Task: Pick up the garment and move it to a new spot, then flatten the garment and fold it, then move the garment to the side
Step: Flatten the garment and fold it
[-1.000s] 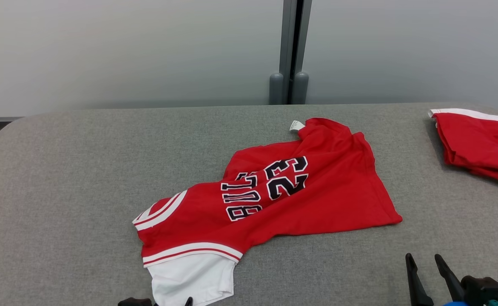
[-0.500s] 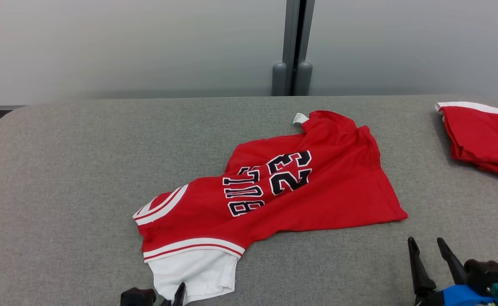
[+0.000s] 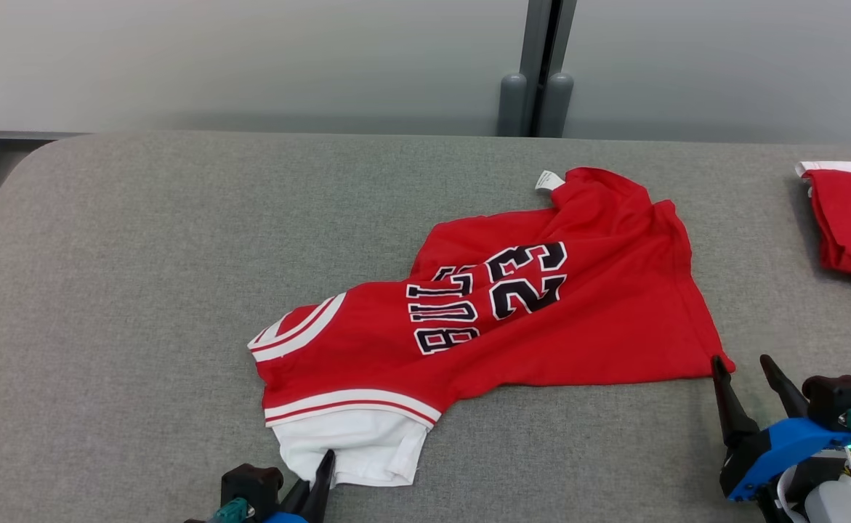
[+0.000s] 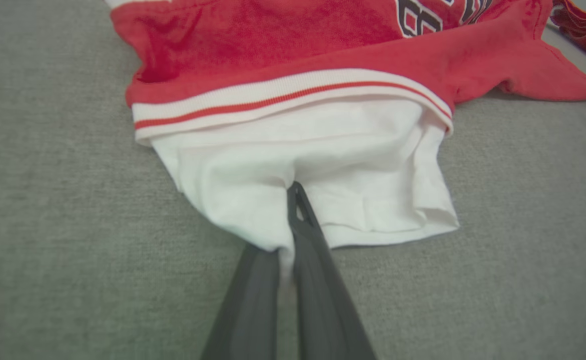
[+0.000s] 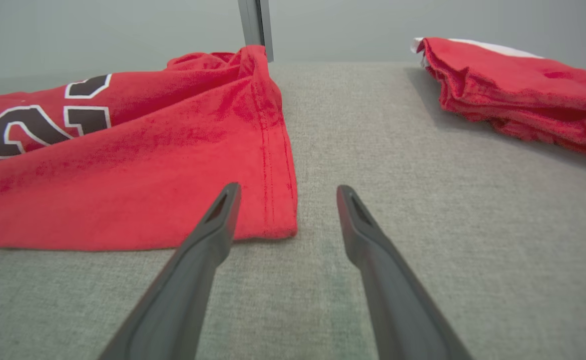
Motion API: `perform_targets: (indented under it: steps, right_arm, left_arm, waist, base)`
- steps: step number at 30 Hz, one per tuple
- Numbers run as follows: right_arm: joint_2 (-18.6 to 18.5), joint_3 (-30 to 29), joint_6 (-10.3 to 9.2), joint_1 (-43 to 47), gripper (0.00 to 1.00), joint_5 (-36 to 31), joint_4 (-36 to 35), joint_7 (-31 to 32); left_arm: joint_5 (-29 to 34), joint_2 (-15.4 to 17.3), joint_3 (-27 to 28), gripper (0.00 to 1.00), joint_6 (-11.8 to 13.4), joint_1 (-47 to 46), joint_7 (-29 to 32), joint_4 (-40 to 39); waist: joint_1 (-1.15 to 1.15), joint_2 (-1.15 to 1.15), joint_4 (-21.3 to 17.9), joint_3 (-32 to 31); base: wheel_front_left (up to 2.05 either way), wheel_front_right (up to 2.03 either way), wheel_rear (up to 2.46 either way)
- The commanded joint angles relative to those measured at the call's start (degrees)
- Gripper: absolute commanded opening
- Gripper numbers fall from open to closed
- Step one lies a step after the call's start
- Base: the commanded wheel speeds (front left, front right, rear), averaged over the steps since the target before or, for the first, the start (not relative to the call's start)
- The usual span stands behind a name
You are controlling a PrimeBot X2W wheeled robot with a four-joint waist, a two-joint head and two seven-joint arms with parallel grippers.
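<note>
Fabric on the table (image 3: 127,305) is grey and a little rough, like felt, and the far left corner is rounded. The shirt (image 3: 599,319) lies crumpled near the middle, a bit to the right. It is soft red knit with black letters and the number 23 outlined in white, ribbed red-and-white bands, and a thin white sleeve (image 3: 356,447) at the near end. A small white label (image 3: 549,179) sticks out at the far end. The left gripper (image 3: 325,465) has its two dark, tapered fingers pressed together on the edge of the white sleeve, pinching a fold of the cloth. The right gripper (image 3: 741,363) is just beside the near right corner of the shirt, fingers spread apart and holding nothing; whether one tip touches the hem I cannot tell. A second red cloth (image 3: 850,218), folded, lies well apart at the right edge.
</note>
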Motion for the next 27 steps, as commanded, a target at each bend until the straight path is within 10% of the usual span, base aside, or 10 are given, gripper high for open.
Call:
perform_targets:
  steps: [1, 26, 27]
  right_arm:
    - [-0.3, 0.5, 0.01, -1.2, 1.0, 0.7, 1.1, 0.4]
    - [0.0, 10.0, 0.03, -11.3, 1.0, 11.3, 18.9, 1.8]
    - [0.0, 10.4, 0.03, -11.7, 0.83, 11.5, 19.4, 1.8]
  left_arm:
    - [0.2, -0.1, -0.1, 0.0, -0.1, -1.0, -0.3, -0.1]
    - [-0.7, -0.8, -2.0, 0.0, 0.4, -3.2, -2.3, 1.7]
    - [-0.7, -0.8, -2.1, 0.0, 0.4, -3.3, -2.4, 1.8]
  waist:
    - [-0.01, 0.0, 0.6, 0.6]
    - [-0.01, 0.0, 3.2, 2.7]
    - [-0.01, 0.0, 3.3, 2.7]
  base:
    - [0.0, 0.0, 0.0]
    - [0.0, 0.0, 0.0]
    - [0.0, 0.0, 0.0]
